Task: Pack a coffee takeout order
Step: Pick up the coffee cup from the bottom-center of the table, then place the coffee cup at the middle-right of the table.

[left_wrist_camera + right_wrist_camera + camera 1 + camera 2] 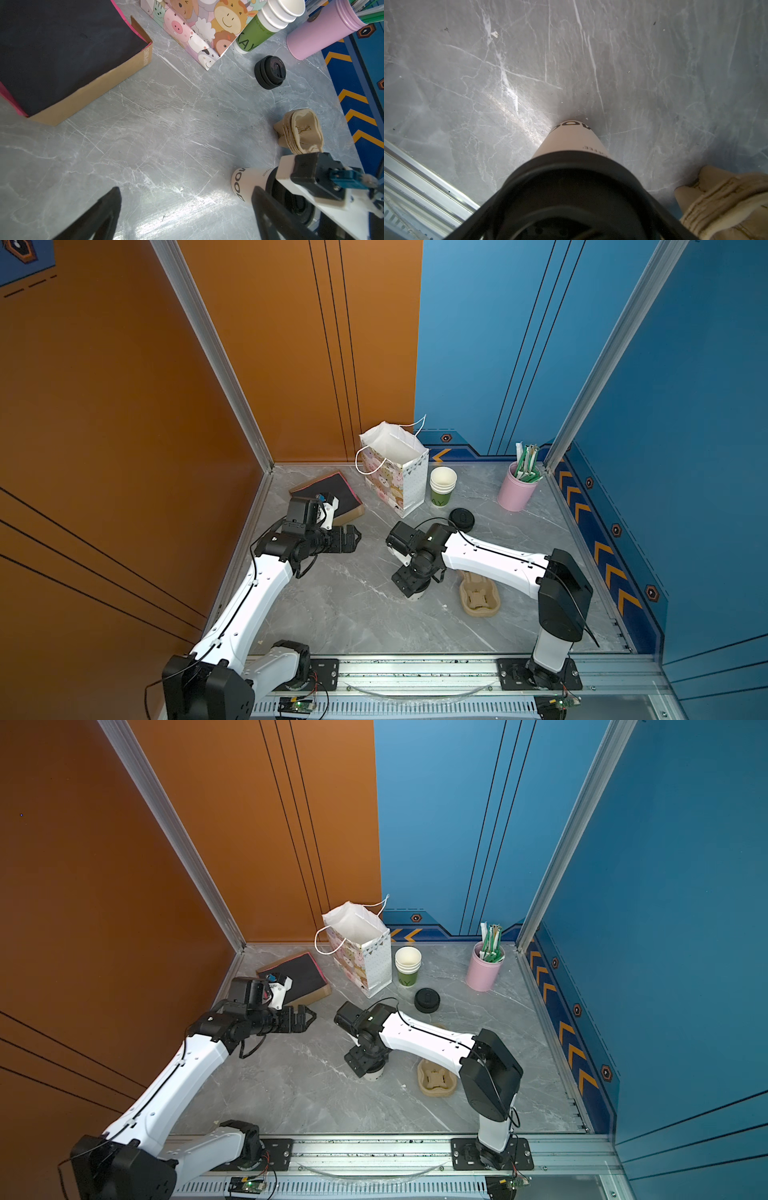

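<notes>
cup (248,181) whitish, blk lid (571,166) | bag (395,485) pastel animal print | tbl (353,610) grey marble | pot (515,493) pink

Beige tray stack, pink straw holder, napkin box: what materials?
Beige tray stack: likely moulded pulp; matte, fibrous layered edges.
Pink straw holder: smooth, slight sheen, ribbed rim; plastic or coated metal, unclear.
Napkin box: brown cardboard; matte, raw cut edges.

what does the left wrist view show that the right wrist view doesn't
Only the left wrist: the black napkin in its box, the cartoon bag, the stack of lidless cups, the loose black lids and the pink holder. Only the right wrist: the metal rail. Both: the whitish lidded cup, the tan cup carriers beside it and the grey table.
</notes>
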Robot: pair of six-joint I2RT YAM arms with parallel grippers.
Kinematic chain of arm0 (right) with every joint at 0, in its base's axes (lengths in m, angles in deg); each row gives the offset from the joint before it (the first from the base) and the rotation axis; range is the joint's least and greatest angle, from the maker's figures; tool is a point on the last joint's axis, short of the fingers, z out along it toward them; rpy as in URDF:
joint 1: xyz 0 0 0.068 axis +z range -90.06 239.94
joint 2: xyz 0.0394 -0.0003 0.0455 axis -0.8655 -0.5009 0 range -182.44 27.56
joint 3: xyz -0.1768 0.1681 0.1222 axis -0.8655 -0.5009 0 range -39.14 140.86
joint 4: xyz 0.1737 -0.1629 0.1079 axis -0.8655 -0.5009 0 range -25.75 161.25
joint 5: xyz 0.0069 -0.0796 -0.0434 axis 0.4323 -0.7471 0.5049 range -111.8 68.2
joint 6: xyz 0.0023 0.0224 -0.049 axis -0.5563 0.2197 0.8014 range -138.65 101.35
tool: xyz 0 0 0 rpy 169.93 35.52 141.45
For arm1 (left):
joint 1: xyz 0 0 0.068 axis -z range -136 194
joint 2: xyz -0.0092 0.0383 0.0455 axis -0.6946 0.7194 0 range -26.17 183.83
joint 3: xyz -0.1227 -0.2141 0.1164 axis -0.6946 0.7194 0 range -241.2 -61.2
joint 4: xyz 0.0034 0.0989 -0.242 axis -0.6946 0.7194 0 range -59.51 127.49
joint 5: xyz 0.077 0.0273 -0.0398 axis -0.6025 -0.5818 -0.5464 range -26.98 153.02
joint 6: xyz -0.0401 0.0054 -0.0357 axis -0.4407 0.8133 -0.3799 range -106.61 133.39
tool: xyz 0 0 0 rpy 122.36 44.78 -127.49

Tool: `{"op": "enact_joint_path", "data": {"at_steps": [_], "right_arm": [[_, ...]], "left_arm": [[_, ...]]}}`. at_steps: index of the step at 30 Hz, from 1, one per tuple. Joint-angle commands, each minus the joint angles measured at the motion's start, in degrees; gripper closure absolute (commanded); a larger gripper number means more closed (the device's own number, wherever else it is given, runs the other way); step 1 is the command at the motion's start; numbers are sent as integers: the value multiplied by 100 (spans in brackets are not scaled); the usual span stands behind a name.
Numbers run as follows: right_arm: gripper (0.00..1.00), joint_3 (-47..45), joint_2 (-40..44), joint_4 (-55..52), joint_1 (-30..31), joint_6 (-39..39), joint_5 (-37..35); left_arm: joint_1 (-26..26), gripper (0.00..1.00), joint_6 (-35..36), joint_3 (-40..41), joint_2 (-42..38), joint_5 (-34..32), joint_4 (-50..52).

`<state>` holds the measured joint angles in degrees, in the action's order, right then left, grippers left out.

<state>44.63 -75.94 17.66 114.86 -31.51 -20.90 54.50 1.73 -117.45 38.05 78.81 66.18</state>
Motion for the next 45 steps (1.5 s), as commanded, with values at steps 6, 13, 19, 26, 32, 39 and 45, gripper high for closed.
{"op": "enact_joint_path", "data": {"at_steps": [6, 13, 19, 26, 32, 39, 45], "right_arm": [[9, 176, 206, -273, -770, 124, -108], [8, 783, 222, -605, -1642, 450, -231], [7, 1283, 251, -884, -2448, 691, -230], [7, 1578, 248, -1040, -3486, 917, -359], [6, 1713, -6, -1057, -4256, 1068, -330], [7, 1881, -512, -1045, -4750, 1129, -310], [7, 1882, -753, -1040, -4832, 1132, -327]], "left_arm": [[-48, 2, 310, 115, -2, -237, 23], [-52, 2, 347, 303, -162, -229, -246], [-47, 2, 366, 507, -301, -188, -472], [-54, 2, 383, 570, -359, -147, -527], [-63, 2, 377, 588, -349, -106, -536], [-57, 2, 366, 613, -387, -104, -538], [-60, 2, 366, 624, -401, -105, -536]]}}
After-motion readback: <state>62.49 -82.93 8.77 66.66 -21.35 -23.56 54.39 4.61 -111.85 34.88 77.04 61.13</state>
